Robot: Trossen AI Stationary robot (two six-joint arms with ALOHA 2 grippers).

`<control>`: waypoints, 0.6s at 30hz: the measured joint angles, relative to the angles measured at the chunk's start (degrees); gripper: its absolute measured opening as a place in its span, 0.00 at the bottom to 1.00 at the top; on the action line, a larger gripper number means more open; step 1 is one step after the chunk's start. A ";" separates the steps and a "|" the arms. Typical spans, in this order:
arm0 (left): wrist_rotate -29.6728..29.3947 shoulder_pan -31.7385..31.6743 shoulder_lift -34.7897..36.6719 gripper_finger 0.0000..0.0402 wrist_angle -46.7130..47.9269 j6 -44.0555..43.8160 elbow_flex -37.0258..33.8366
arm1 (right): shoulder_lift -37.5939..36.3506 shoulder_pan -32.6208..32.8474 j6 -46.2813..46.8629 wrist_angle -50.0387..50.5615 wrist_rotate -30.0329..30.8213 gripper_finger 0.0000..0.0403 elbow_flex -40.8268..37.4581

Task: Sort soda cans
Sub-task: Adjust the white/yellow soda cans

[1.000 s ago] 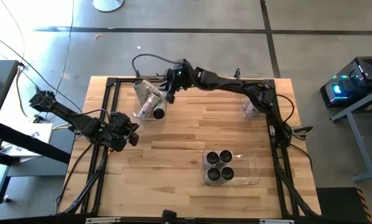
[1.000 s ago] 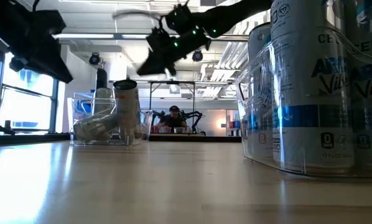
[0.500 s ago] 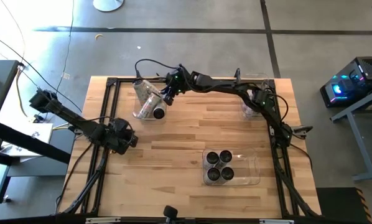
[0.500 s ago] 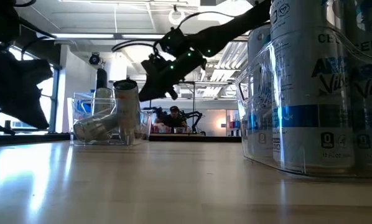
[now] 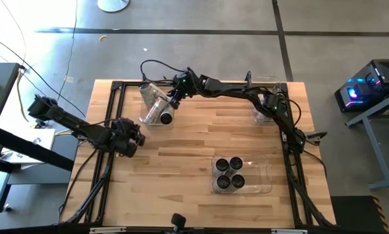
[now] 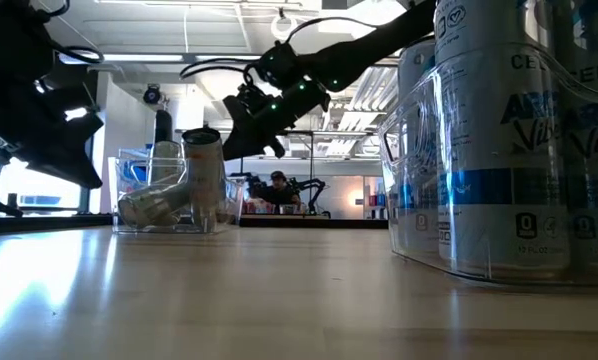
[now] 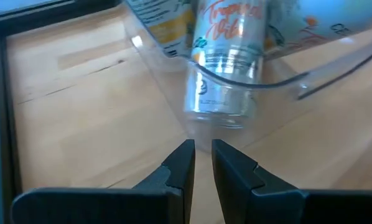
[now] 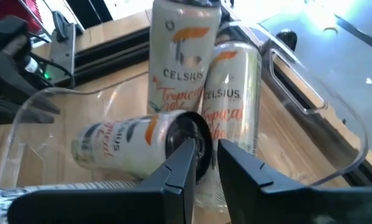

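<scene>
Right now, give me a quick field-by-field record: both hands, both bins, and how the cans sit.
left hand: near the table's left edge, nearly shut, empty
right hand: over the far-left bin, nearly shut, empty
far-left bin: orange-label cans, one lying on its side
near bin: four blue-label cans upright
third bin: far right, contents unclear

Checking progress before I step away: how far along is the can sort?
Done: four blue-label cans stand in the clear near bin. In hand: nothing; the right gripper hovers shut over the far bin of orange-label cans, one lying tipped. Left gripper is shut, empty. No loose cans visible.
</scene>
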State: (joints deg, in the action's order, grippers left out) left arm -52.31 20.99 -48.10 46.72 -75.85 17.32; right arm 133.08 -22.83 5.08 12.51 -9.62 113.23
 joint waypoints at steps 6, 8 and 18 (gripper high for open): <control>0.57 -4.06 -0.01 0.12 1.63 -0.77 -0.02 | 0.13 -0.15 -0.13 0.31 -0.49 0.15 0.00; -0.02 -6.12 -0.01 0.12 1.78 0.38 -0.12 | 0.26 -0.05 -0.81 0.47 -0.69 0.15 0.00; -2.34 -12.96 0.01 0.12 -13.65 13.68 -5.94 | -2.59 0.30 -9.35 9.03 -0.39 0.15 0.00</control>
State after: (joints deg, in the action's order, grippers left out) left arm -54.66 8.03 -48.10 33.07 -62.18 11.38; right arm 130.48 -22.53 -4.27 21.54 -10.01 113.23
